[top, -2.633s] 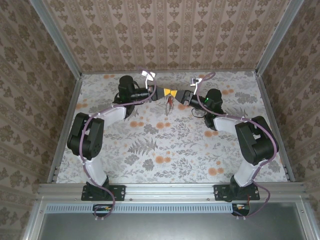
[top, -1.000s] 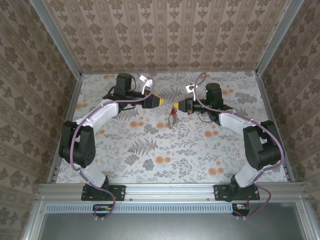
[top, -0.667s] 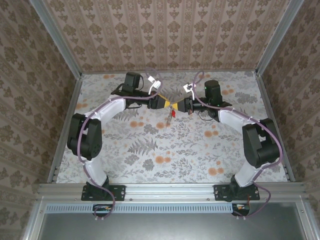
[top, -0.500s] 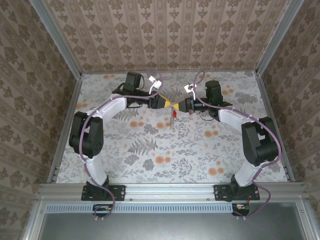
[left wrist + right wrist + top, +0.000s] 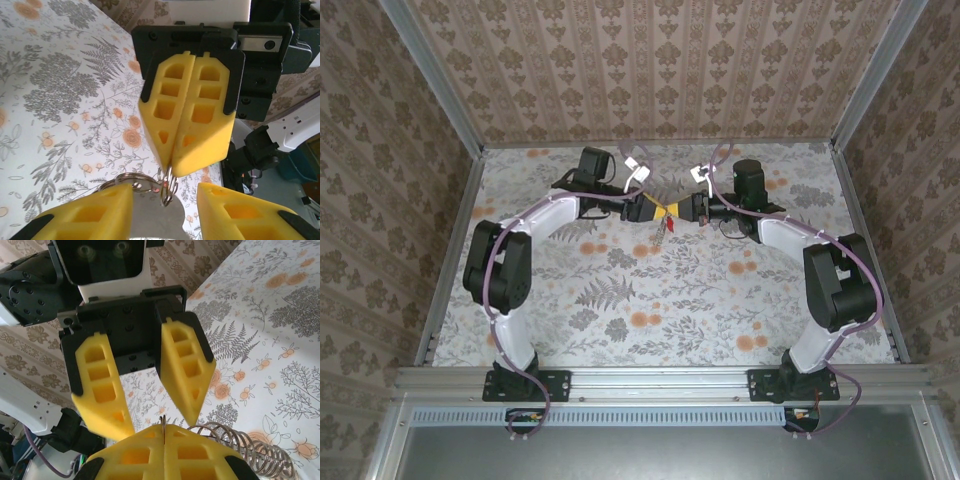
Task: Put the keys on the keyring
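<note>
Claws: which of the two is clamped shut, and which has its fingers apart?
The right claw is shut, pinching a metal ring at its tips. The left claw faces it with fingers spread.

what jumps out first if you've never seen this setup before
Two yellow-fingered pincers meet nose to nose above the far middle of the floral table. The right pincer is shut on a thin wire ring, and the left pincer faces it with its jaws apart. Just under where they meet hangs a small red key, the one bright spot in the top view.
</note>
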You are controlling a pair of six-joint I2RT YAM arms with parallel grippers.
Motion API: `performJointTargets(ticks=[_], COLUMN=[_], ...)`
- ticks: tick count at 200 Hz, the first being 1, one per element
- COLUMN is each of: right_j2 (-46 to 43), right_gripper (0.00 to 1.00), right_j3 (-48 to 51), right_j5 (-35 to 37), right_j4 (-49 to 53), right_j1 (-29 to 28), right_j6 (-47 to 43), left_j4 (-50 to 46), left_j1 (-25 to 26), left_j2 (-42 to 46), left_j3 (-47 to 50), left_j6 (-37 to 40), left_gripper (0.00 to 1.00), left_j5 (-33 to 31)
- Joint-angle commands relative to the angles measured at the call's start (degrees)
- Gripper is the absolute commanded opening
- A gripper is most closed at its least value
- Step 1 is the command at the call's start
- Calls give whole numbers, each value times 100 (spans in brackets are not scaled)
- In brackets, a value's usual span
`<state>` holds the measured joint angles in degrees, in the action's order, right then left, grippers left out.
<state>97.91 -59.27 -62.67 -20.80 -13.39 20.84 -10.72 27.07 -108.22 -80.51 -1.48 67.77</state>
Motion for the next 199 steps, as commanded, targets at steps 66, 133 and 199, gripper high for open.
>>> performJointTargets(ticks=[66, 133, 199], right_j2=[20, 51, 152], right_gripper=[0, 0, 0], right_j3=[110, 109, 97], right_j5=[-209, -189, -192], right_j4=[-302, -293, -474], right_j1=[16, 12, 13], right_j6=[89, 83, 212], left_j4=[134, 483, 653], left_j1=[132, -54, -225], left_j2=[-103, 64, 38], left_j3=[-229, -9, 1], left_j6=[84, -124, -213], left_gripper=[28, 36, 31], left_j5=[246, 114, 104])
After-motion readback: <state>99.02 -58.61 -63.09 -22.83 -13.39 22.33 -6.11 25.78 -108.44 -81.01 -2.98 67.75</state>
